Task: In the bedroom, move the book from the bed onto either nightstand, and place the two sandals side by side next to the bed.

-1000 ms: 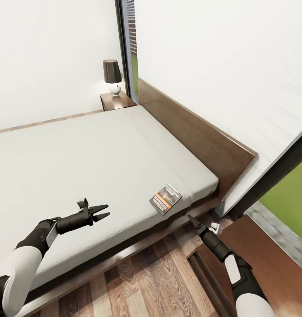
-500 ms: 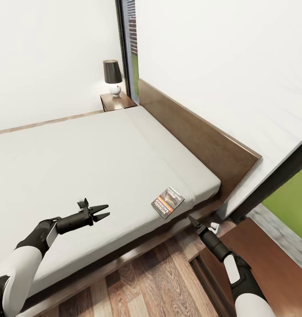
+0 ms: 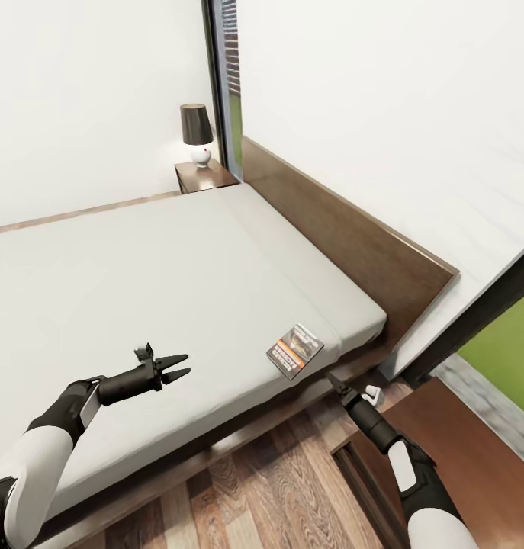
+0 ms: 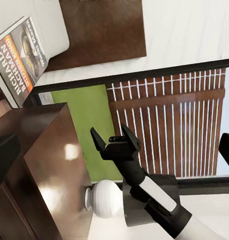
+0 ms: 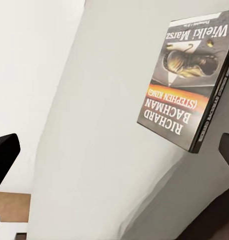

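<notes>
Left claw (image 3: 178,365) hovers open over the bed (image 3: 139,267); right claw (image 3: 332,379), seemingly spread, faces the book (image 5: 192,95), title legible there.

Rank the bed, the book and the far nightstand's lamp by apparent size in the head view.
1. Large low bed with off-white mattress.
2. Black-shaded lamp with white round base.
3. Small dark-covered paperback book.
Lamp and book look close; the lamp's distance makes that order unsure.

slight camera shift: the book (image 3: 294,351) and bed (image 3: 178,274) a little further right in view
</notes>
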Controlling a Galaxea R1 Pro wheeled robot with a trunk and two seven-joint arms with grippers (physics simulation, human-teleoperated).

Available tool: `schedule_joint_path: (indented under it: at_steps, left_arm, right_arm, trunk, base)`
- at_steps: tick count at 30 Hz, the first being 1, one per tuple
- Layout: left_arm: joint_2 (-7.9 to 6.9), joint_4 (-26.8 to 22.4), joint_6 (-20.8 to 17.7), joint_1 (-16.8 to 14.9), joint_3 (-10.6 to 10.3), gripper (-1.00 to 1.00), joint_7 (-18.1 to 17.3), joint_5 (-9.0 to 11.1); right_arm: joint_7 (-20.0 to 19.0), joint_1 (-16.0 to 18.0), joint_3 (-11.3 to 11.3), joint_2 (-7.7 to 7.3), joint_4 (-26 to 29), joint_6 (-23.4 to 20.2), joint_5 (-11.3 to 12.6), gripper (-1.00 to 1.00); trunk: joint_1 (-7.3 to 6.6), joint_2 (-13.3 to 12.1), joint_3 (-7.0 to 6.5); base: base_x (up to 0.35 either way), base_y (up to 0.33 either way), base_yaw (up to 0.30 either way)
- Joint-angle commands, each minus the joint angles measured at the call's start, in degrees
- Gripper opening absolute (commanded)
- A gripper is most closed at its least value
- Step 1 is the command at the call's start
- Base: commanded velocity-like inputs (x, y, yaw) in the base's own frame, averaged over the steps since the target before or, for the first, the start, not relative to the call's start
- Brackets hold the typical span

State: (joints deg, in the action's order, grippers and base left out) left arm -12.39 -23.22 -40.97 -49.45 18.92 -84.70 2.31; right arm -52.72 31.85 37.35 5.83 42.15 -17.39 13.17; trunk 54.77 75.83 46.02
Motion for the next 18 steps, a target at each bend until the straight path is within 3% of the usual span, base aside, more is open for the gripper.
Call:
schedule_joint_path:
  at_steps: [1, 18]
  left_arm:
    - [0.00, 0.02, -0.59, -0.03, 0.06, 1.00, -0.20, -0.03]
    - [0.43, 0.02, -0.59, -0.03, 0.04, 1.00, -0.13, -0.02]
  right_arm:
    - [-0.21, 0.05, 0.26, 0.06, 0.03, -0.54, 0.19, 1.00]
    - [-0.21, 0.05, 0.27, 0.06, 0.03, -0.54, 0.19, 1.00]
  trunk:
    - [0.00, 0.02, 0.04]
    - [0.00, 0.02, 0.04]
  base:
    - [0.000, 0.046, 0.000]
    - [0.025, 0.022, 0.000]
